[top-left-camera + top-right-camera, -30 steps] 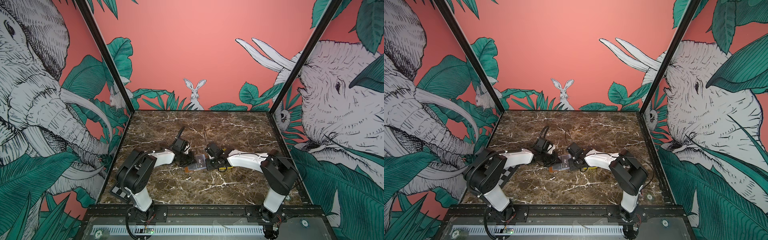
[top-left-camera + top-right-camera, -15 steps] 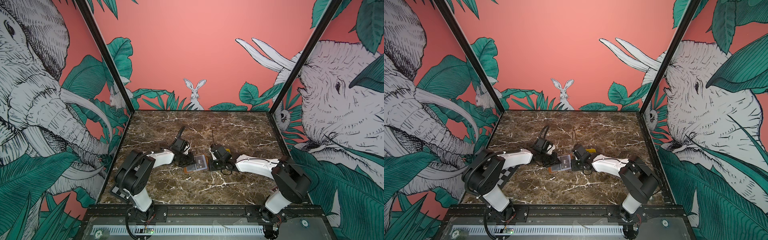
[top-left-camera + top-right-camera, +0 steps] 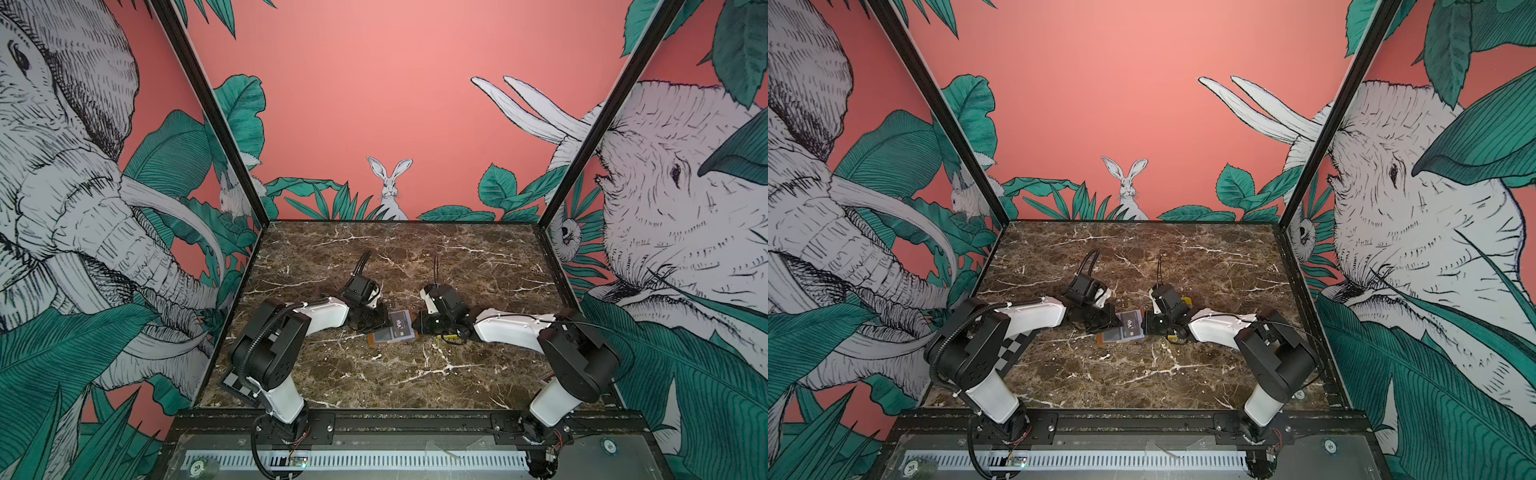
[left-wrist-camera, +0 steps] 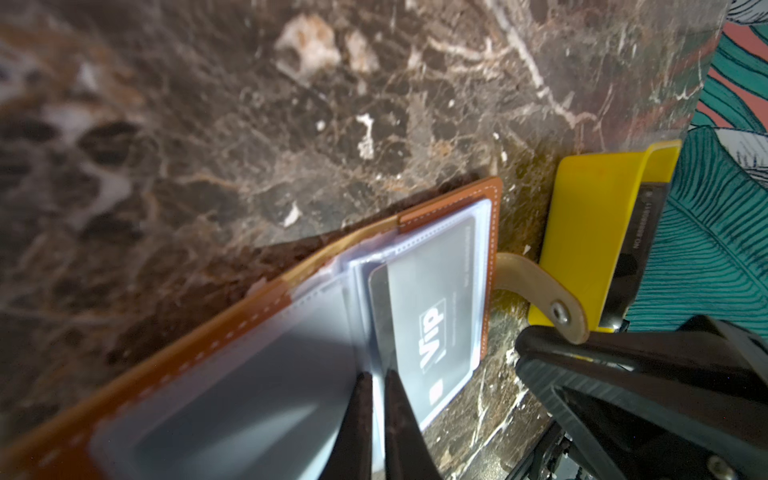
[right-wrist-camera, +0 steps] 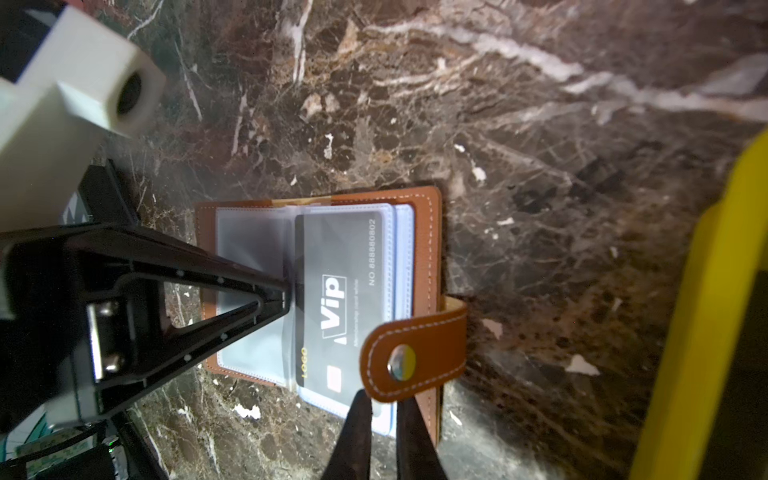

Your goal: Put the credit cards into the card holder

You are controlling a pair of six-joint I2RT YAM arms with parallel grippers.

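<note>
The tan leather card holder [image 3: 376, 338] [image 5: 428, 232] lies open on the marble. One dark "Vip" credit card [image 3: 401, 322] [image 5: 340, 266] sits almost fully inside a clear sleeve. My left gripper [image 4: 376, 382] [image 3: 380, 323] is shut on a clear sleeve at the holder's fold. My right gripper [image 5: 384, 411] [image 3: 417, 326] is at the holder's opposite edge, its tips under the raised snap tab [image 5: 415, 353]. Its jaws stand a narrow slit apart with nothing between them. More credit cards [image 4: 642, 220] lie in the yellow tray.
The yellow tray [image 4: 590, 232] [image 5: 706, 311] sits right behind the right gripper, close to the holder's tab side; its corner also shows in a top view [image 3: 1185, 300]. Patterned walls close in the table on three sides.
The right gripper drew back from the holder to the right, then returned low to its tab edge, and its jaws parted slightly. The left gripper kept its hold.
</note>
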